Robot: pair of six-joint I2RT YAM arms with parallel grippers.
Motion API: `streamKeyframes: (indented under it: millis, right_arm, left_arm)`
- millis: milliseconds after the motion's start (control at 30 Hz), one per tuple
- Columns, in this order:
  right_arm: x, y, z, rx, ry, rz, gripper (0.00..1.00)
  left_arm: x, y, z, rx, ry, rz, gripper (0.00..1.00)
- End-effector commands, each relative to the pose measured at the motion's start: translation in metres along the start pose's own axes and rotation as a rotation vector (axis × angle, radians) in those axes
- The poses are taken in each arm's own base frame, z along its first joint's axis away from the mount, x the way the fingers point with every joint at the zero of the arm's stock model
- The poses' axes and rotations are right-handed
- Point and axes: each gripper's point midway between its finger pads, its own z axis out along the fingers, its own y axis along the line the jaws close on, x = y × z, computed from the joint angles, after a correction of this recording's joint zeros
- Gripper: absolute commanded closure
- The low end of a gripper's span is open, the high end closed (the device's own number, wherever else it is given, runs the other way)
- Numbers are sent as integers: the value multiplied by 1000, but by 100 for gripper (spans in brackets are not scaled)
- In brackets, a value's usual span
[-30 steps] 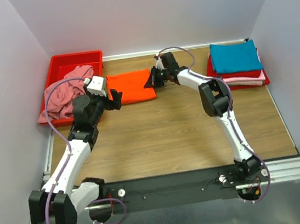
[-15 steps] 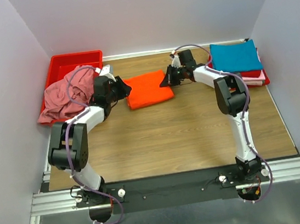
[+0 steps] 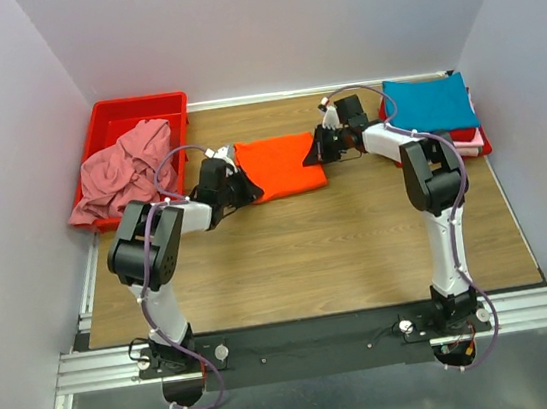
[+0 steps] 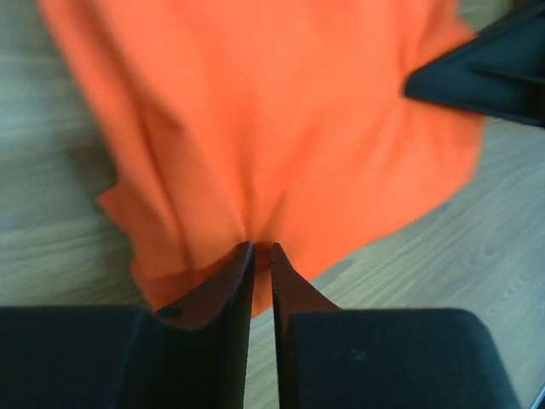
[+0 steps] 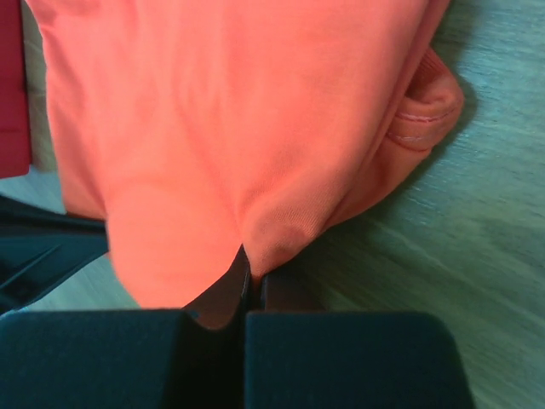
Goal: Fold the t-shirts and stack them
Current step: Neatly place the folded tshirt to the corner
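Note:
A folded bright orange t-shirt lies on the wooden table, towards the back middle. My left gripper is at its left edge, and in the left wrist view its jaws pinch a fold of the orange cloth. At the shirt's right edge my right gripper is shut on a bunched corner of the shirt. A dusty pink t-shirt sits crumpled in the red bin. At the back right is a stack of folded t-shirts with a teal one on top of pale pink and red.
The red plastic bin stands at the back left corner. White walls close in the table on three sides. Bare wood stretches from the shirt to the arm bases on the metal rail.
The orange t-shirt has shifted to the right across the table with both grippers. My left gripper went from open to shut on the shirt's left edge. The right gripper kept its hold.

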Motion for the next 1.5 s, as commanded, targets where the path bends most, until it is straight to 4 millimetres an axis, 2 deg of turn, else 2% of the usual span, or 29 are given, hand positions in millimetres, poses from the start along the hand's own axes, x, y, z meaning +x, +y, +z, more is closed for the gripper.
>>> streamKeyframes:
  millis: [0,33,200,300,433,533,767,833,867,933,967,1033,1100,1167,1267,1433,1467]
  right_arm:
    - [-7,8,-20,27,-22,-55,100]
    - [-7,6,-22,38,-27,-59,100]
    - [-16,1,-39,71,-56,-81,100]
    - [-23,1,-48,79,-72,-99,100]
    - [-35,3,-58,100,-101,-136,100]
    - [-40,3,-63,112,-111,-151,100]
    - [-53,1,-77,141,-135,-192,100]
    - [-56,-2,-82,155,-130,-213,100]
    - [-63,-1,-86,160,-140,-246,100]
    - [-66,-2,-91,179,-129,-270,100]
    - [-70,-3,-95,199,-127,-310,100]
    - [-76,-5,-100,223,-129,-338,100]
    - [-86,-8,-107,261,-127,-409,100]
    - [-94,-13,-114,305,-130,-461,100]
    - [-105,-14,-124,357,-136,-513,100]
    - [-126,-22,-145,469,-131,-651,100]
    - [-137,-24,-153,512,-142,-694,100]
  left_arm:
    - [31,43,7,-131,74,-57,81]
    - [35,48,8,-140,83,-65,85]
    - [34,59,0,-177,69,-106,88]
    - [32,53,-7,-157,64,-99,86]
    - [23,48,-17,-152,30,-96,75]
    - [16,43,-25,-136,9,-93,72]
    - [-10,19,-46,-81,-43,-22,69]
    - [-28,4,-61,-57,-89,35,69]
    - [-44,-10,-73,-31,-134,66,69]
    - [-58,-19,-87,-27,-172,105,69]
    - [-72,-29,-102,-24,-217,146,69]
    - [-85,-38,-118,-26,-260,195,68]
    - [-100,-49,-141,-22,-318,225,68]
    - [-108,-60,-160,-9,-360,260,68]
    - [-110,-61,-175,-16,-375,280,68]
    - [-103,-67,-195,4,-377,304,68]
    - [-101,-68,-198,8,-382,306,68]
